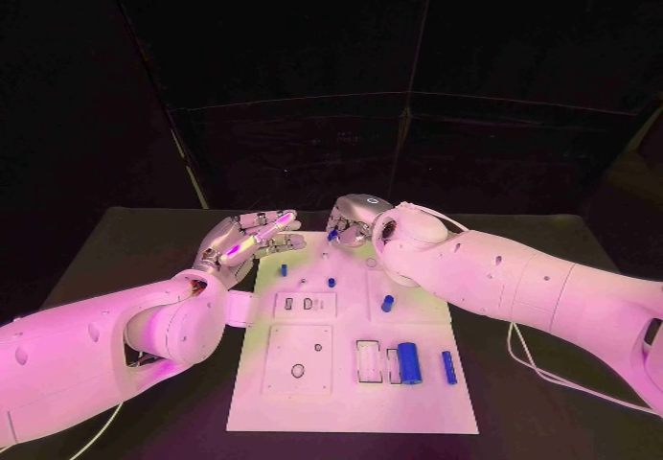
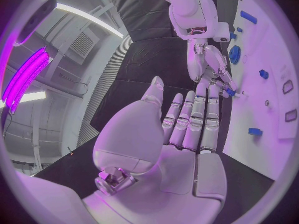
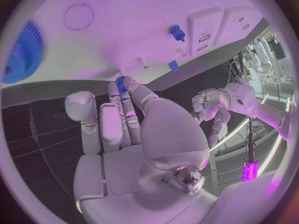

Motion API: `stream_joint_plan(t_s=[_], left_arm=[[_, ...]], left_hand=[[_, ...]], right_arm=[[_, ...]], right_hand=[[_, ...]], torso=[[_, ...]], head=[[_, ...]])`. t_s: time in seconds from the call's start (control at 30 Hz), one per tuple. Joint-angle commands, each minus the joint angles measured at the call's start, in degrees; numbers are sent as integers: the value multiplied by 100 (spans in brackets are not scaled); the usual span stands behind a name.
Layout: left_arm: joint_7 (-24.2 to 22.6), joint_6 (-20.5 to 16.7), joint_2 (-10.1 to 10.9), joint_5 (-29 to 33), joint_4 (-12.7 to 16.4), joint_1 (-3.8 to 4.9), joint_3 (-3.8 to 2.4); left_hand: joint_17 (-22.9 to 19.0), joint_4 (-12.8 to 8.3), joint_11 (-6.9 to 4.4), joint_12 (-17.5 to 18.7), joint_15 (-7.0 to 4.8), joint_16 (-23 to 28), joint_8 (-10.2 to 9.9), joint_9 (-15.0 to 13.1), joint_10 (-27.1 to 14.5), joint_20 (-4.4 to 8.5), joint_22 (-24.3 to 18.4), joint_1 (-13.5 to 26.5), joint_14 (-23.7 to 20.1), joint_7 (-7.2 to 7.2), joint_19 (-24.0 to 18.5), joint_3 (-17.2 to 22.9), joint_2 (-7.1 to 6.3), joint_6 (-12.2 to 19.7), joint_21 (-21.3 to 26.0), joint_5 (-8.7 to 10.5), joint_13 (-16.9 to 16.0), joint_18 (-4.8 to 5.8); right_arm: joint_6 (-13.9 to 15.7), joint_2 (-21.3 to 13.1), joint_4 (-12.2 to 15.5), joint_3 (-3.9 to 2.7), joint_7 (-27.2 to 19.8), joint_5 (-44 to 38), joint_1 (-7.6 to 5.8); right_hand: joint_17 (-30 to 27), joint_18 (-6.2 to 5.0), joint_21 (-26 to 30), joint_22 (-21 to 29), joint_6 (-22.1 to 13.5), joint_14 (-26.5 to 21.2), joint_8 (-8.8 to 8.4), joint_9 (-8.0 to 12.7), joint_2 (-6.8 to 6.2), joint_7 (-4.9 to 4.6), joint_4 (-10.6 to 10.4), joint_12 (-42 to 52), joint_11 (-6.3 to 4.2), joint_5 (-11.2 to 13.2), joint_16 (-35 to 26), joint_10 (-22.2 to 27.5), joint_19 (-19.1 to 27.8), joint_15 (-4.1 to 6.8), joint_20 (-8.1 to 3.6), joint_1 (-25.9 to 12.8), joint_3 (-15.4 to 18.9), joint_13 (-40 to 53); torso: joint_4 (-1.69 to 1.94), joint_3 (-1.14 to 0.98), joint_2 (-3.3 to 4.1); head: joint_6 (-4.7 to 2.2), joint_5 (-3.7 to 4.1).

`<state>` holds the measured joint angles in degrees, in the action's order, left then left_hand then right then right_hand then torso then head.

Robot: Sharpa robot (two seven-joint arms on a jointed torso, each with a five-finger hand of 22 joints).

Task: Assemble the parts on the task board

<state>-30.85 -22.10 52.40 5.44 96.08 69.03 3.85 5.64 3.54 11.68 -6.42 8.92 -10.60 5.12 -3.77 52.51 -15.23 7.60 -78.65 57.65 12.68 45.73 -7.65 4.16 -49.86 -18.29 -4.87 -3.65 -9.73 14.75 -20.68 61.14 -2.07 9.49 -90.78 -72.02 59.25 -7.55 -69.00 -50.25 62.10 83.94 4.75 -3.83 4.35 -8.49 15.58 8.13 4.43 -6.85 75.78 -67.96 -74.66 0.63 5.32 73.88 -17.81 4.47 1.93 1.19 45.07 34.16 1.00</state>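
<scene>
The white task board [image 1: 353, 398] lies in the middle of the black table. My right hand [image 1: 354, 222] hovers over the board's far edge, and its fingertips [image 3: 127, 87] pinch a small blue part [image 3: 120, 81], which shows again as the small blue part [image 2: 230, 91]. Beside that hand a blue gear [image 3: 24, 52] lies on the board. My left hand [image 1: 249, 240] is held above the board's far left corner, fingers straight and spread, holding nothing. A thick blue cylinder [image 1: 409, 362] and a slim blue pin [image 1: 449, 367] lie near the front right.
Small blue pegs [image 1: 284, 270] [image 1: 331, 282] and a short blue piece [image 1: 388, 303] stand on the board's middle. Recessed slots [image 1: 369, 361] and a plate with a hole [image 1: 299, 369] sit near the front. Black table [image 1: 138, 240] surrounds the board.
</scene>
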Motion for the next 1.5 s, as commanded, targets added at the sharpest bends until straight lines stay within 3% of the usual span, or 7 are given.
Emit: stream_joint_plan(t_s=[0.03,0.7,0.8,0.93,1.07,1.23,1.5], left_arm=[[-29,14,-5,-43,4,14,-6],[-23,14,-16,-43,-1,33,-6],[-19,14,-13,-43,0,37,-6],[-13,16,-5,-43,0,42,-6],[-9,20,22,-43,-8,45,-6],[-7,33,46,-24,-67,66,-5],[-1,44,88,2,-104,79,-4]], left_hand=[[-5,-43,13,32,11,-6,-20,7,-10,-10,-3,30,29,202,36,5,39,5,-14,20,5,-75],[-7,-47,14,34,13,-2,-22,6,-12,-10,-5,30,25,204,34,5,41,5,-11,20,4,-74],[-8,-49,15,36,15,1,-24,6,-13,-11,-7,30,20,205,32,5,43,6,-9,20,4,-72],[-10,-51,16,37,16,3,-25,6,-14,-12,-8,30,18,206,31,5,44,6,-8,20,4,-72],[-10,-51,16,37,16,3,-25,6,-14,-12,-8,30,18,206,31,5,44,6,-8,20,4,-72],[-10,-52,17,39,17,5,-26,6,-15,-12,-9,30,15,207,29,5,44,7,-7,20,4,-71],[-13,-56,19,41,19,9,-29,6,-18,-13,-11,31,10,209,27,4,46,9,-4,20,4,-70]], right_arm=[[-177,26,-27,-4,13,0,-15],[-288,193,-209,-3,11,-16,-14],[-226,197,-230,-3,8,-16,-14],[45,126,-161,-3,25,-16,-14],[321,-133,93,-3,31,18,-14],[574,-690,649,-4,77,302,-43],[456,-1697,1577,-3,353,970,-71]], right_hand=[[-2,33,-37,5,-19,142,-18,-4,-40,-20,4,-25,8,33,30,27,30,-18,22,-6,-28,-8],[-139,15,19,124,-217,104,-108,10,-235,-81,-70,-198,104,85,-21,338,132,-100,90,-170,-157,-57],[-415,-63,267,542,-623,32,-133,27,-370,-108,-122,-327,176,85,-160,671,353,-155,136,-260,-158,-76],[-1420,-270,1112,1812,-1585,-293,-126,21,-594,-16,-225,-350,266,109,-763,1463,993,-220,202,-205,110,-56],[-1505,-281,1226,1945,-1471,-278,-96,-6,-616,-55,-336,-131,245,67,-814,1548,975,-214,198,-123,282,-22],[-997,-191,906,1442,-1170,-62,-39,-34,-623,-142,-482,292,173,-47,-501,1215,632,-160,163,-130,425,52],[-9,-12,184,322,-934,178,48,-50,-787,-98,-760,1252,-3,-71,68,-122,80,-38,77,-256,664,407]], torso=[[6,2,4],[0,5,8],[-6,5,6],[-5,-3,5],[-28,-10,-7],[-71,-9,-33],[-165,-33,-87]], head=[[2,-2],[26,-22],[24,-24],[10,-28],[2,-47],[-18,-66],[-28,-81]])
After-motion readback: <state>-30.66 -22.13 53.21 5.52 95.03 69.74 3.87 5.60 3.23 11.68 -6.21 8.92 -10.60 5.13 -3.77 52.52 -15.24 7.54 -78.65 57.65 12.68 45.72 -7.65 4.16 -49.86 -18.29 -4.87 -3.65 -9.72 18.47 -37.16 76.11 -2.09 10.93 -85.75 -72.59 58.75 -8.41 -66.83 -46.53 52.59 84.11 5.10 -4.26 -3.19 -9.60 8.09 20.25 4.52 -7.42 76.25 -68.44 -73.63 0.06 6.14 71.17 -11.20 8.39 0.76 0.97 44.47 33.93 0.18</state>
